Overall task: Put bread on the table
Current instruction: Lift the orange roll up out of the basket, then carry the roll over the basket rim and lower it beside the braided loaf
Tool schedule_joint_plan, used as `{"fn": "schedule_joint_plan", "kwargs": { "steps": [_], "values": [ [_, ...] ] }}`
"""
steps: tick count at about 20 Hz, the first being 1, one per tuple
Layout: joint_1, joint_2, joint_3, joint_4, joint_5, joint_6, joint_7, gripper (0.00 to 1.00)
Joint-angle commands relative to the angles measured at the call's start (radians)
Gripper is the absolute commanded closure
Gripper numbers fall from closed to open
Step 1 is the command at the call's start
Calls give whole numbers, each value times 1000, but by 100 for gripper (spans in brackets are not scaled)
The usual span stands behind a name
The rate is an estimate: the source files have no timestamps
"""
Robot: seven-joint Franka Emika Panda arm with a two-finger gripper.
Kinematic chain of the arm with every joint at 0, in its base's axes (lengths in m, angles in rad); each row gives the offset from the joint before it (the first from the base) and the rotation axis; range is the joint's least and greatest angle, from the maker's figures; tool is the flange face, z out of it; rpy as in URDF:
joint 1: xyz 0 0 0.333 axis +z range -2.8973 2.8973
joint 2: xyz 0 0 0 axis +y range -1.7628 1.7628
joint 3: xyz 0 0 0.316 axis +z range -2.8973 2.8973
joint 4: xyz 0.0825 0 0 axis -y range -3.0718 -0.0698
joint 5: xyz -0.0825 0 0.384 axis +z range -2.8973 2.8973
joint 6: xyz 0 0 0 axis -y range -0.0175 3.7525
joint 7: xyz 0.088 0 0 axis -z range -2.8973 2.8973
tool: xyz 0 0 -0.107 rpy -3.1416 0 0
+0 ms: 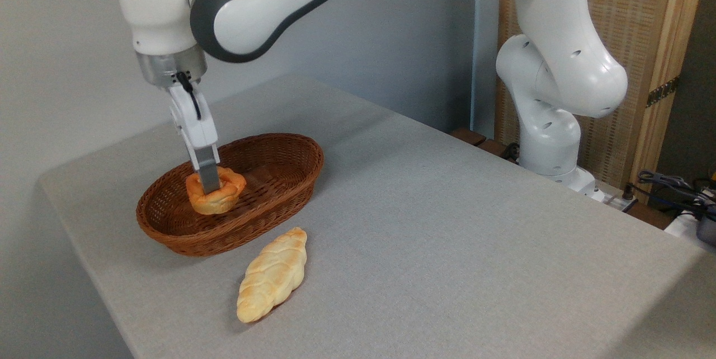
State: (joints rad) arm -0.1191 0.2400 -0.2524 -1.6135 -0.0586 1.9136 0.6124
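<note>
Two breads show here, and only one matters: the small orange-brown bread (pixel 216 193) is inside the wicker basket (pixel 291 180), toward its left end, while the pale braided loaf (pixel 273 274) already lies on the bare counter (pixel 447 225), just beside the basket's rim on the side toward the counter's near edge.

The hand (pixel 209 184) has its tip down at the top of the bread, right over the hollow in the middle. Only one finger is plainly visible, so I cannot tell whether the hand is clenched on the bread or merely touching it.

As I judge it, the task is at its early stage. The reach into the basket looks done and the grasp may be just made. The bread may already be lifted off the basket floor. What is left is to raise the bread clear of the basket wall, carry it out over open counter, set it down and let go. Plenty of free surface lies toward the counter's right side, well apart from the loaf.
</note>
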Motion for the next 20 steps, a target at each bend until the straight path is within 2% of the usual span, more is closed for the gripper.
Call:
{"fn": "schedule_joint_plan", "kwargs": {
  "steps": [1,5,8,14,15,18,20],
  "values": [
    [29,-80,44,-3,-23,-106,0,55],
    [29,-139,136,-5,-21,-182,6,51],
    [29,-149,203,-8,-20,-234,33,48],
    [29,-145,266,-61,-7,-277,98,44],
    [29,-143,274,-90,-3,-277,102,35],
    [29,-131,295,-106,3,-275,104,32],
    [30,-119,301,-115,3,-275,104,0]
  ]
}}
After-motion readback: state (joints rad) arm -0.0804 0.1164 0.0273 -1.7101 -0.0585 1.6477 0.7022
